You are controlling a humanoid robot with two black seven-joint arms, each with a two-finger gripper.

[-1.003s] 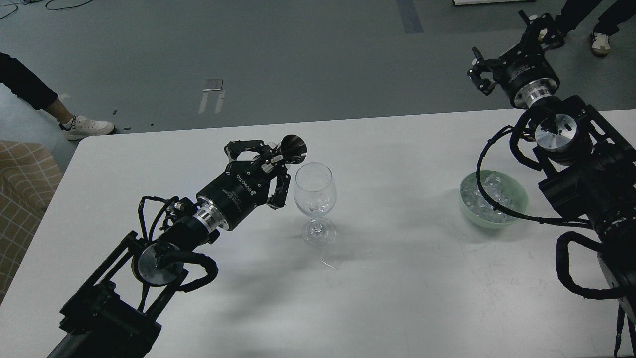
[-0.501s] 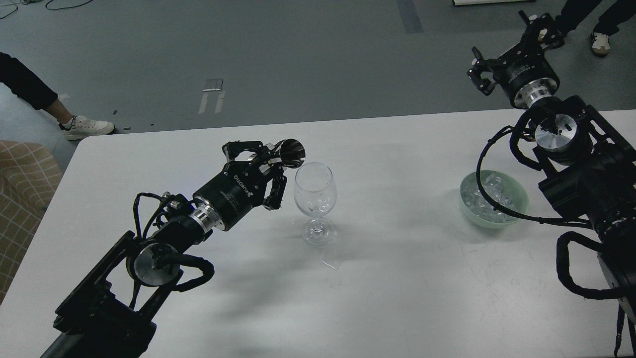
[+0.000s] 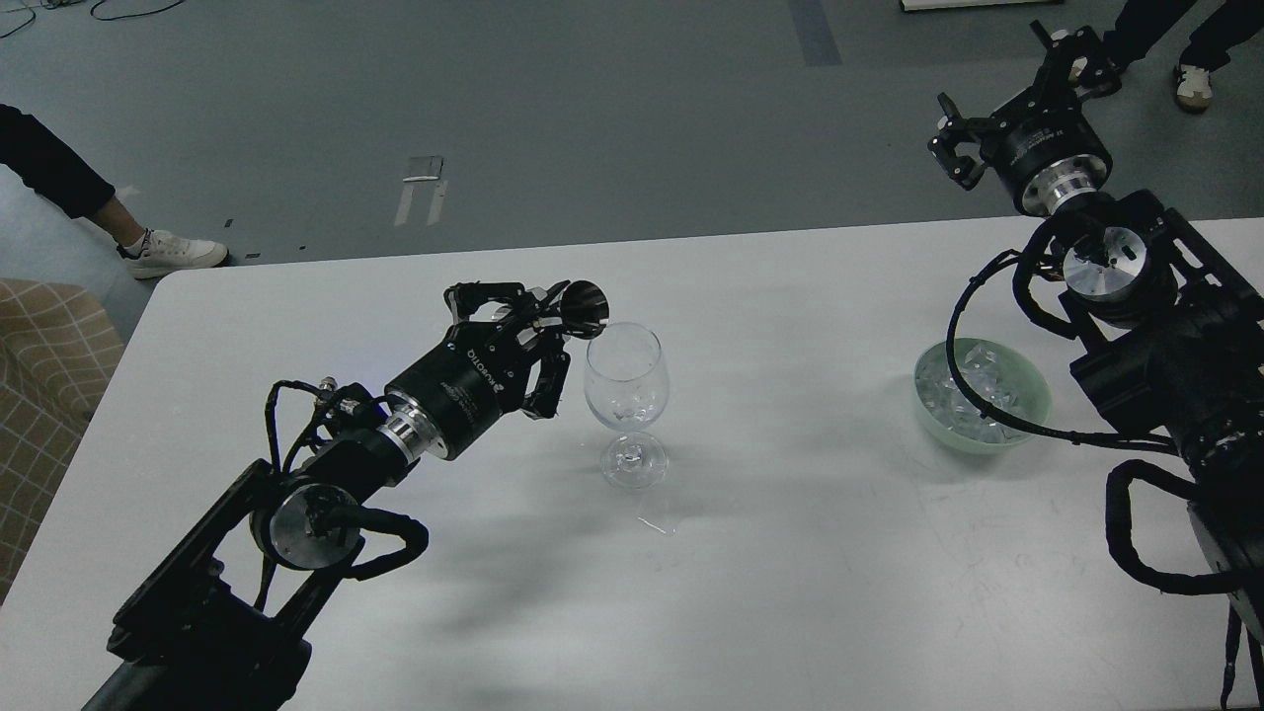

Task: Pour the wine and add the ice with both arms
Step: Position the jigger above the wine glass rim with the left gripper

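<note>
A clear wine glass (image 3: pixel 626 380) stands upright on the white table (image 3: pixel 790 553). My left gripper (image 3: pixel 523 321) is shut on a small dark metal cup (image 3: pixel 581 301), tilted on its side with its mouth at the glass's left rim. No liquid shows in the glass. The ice (image 3: pixel 973 395) lies heaped in a pale green bowl (image 3: pixel 1027 390) at the right. My right gripper (image 3: pixel 1012 99) is open and empty, raised past the table's far edge, well above and behind the bowl.
A small clear fleck (image 3: pixel 657 523) lies on the table in front of the glass. My right arm's cable (image 3: pixel 963 390) loops over the bowl. People's feet (image 3: pixel 173 252) stand on the floor beyond the table. A checked seat (image 3: pixel 39 375) is at the left edge.
My left arm has turned slightly, and the metal cup has dropped a little closer to the glass rim. The right arm has not moved.
</note>
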